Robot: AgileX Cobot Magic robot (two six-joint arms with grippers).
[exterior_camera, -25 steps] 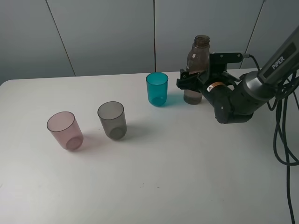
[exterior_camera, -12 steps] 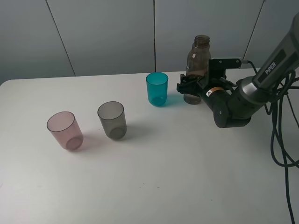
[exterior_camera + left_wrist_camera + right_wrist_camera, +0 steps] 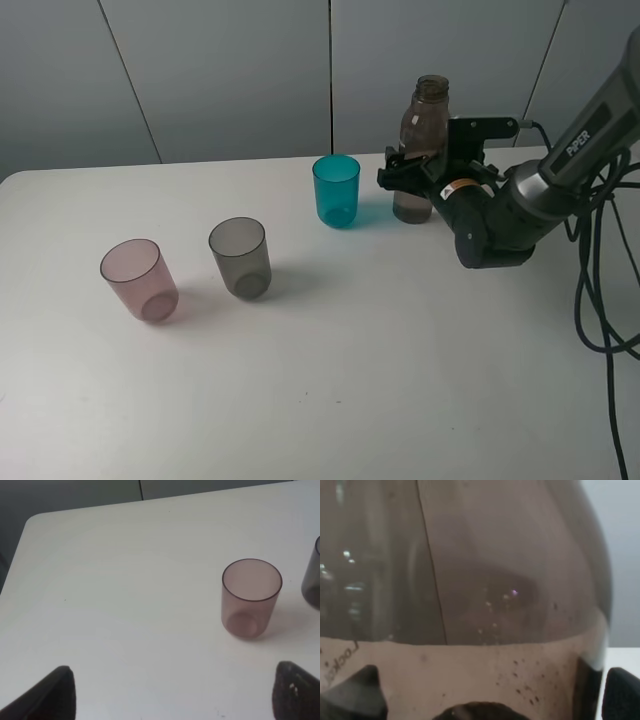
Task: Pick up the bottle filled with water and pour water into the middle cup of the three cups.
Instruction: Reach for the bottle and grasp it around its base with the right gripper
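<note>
White table (image 3: 400, 350), bottle (image 3: 425, 120) unmoved, right fingers (image 3: 621, 696) flanking

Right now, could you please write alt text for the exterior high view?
The right gripper straddles a tall smoky bottle at the back of the white table; a teal cup, grey cup and pink cup trail diagonally leftward.

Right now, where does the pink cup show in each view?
Exterior high: pink cup at the row's left end.
Left wrist: pink cup upright, ahead of the open left pincer.
Right wrist: not in it; the bottle fills it.
Shared landmark: the grey cup beside it, half cut off in the left wrist view.
</note>
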